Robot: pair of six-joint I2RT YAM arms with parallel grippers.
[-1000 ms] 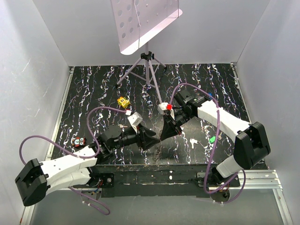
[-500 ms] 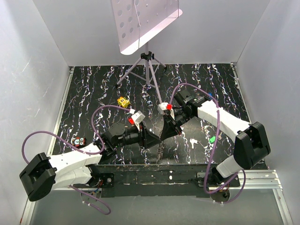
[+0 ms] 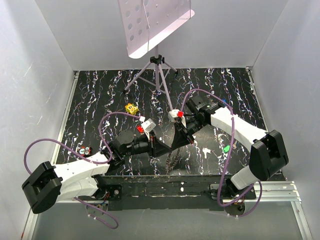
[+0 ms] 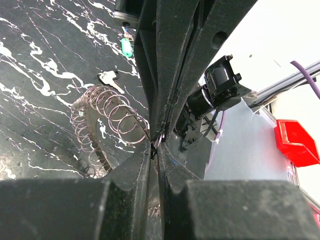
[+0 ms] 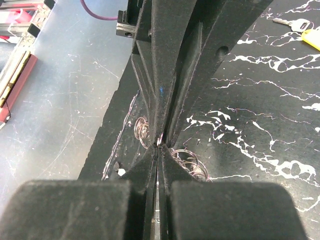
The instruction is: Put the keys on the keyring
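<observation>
Silvery wire keyring, spring-like loops in a curved coil, long axis toward near edge of marbled counter; left fingers and right fingers closed tip to tip, pinching its wire.

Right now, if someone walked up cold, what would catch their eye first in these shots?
The left gripper and right gripper meet tip to tip at the table's near middle, both shut on the keyring, a shiny wire coil. Behind them a white perforated panel on a tripod stands toward the far edge; a green key lies to the right.
</observation>
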